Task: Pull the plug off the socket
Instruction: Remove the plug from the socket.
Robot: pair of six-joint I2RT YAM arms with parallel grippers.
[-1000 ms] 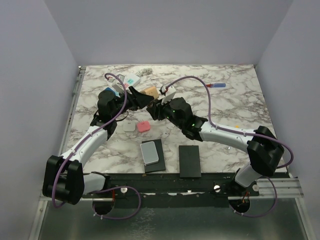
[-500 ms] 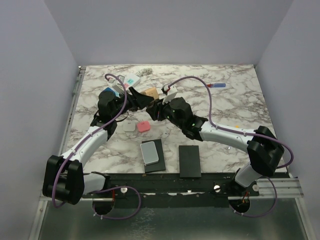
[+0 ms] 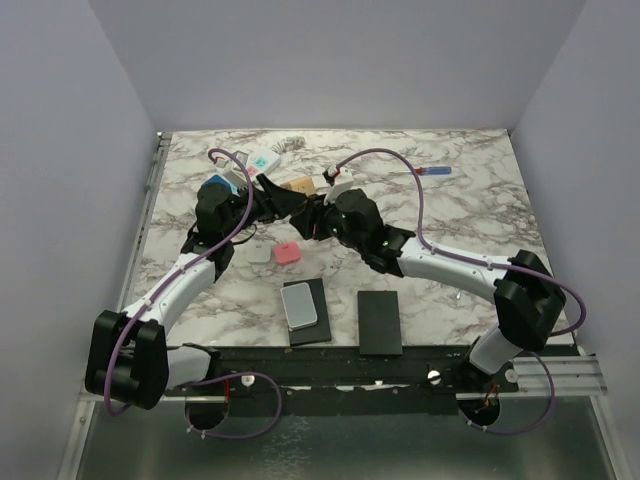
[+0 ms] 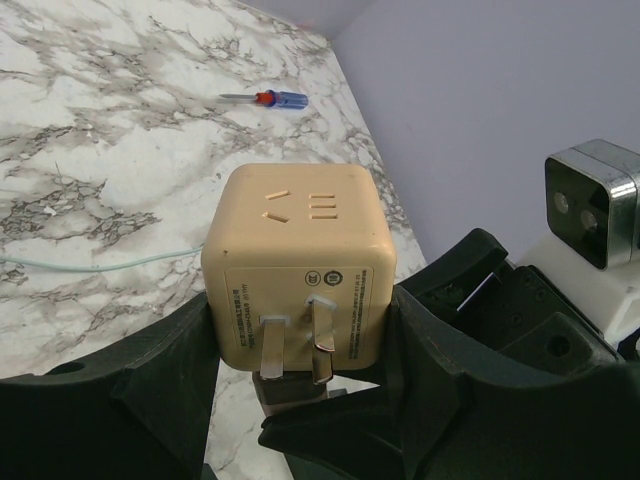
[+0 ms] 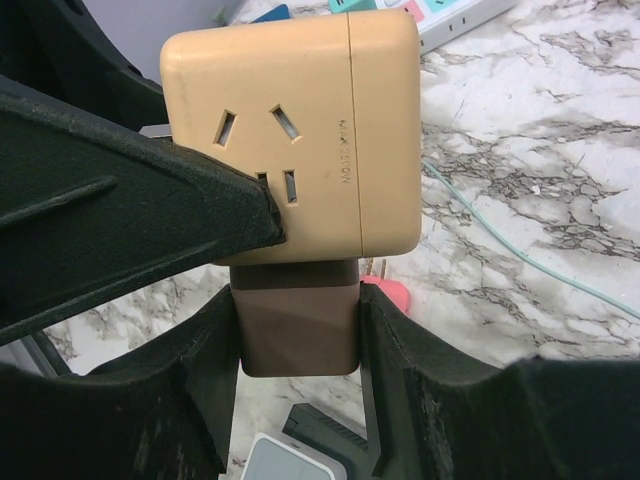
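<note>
1. Left wrist view: the beige cube socket [image 4: 300,240] is clamped by the left gripper [image 4: 300,345], with the fingers pressed onto two opposite faces. The cube appears to be held off the marble table [image 4: 100,120].
2. The cube's own metal prongs [image 4: 295,345] are seen bare, so it is not seated in anything. The white power strip [image 3: 262,160] lies at the far-left of the table, apart from both grippers and untouched.
3. Right wrist view: the brown plug [image 5: 297,320] is pinched on its sides by the right gripper [image 5: 297,335]. Its top is butted flush against the cube's lower face and no gap can be seen. The plug's pins are hidden, so seating depth cannot be told.
4. Top view: both grippers are brought nose to nose over the middle-left of the table, with the cube between them.
5. Step judged: both grips are set and the plug is not yet separated from the cube.
6. Next move judged: a straight pull by the right arm is called for, along the pin axis and away from the cube. The left arm should be kept fixed as a counter-hold, and twisting should be avoided.
7. Risk judged: one left finger [image 5: 120,200] is laid across the slotted face close to the plug joint. The cube is smooth plastic, so slip under the pull load is possible.
</note>
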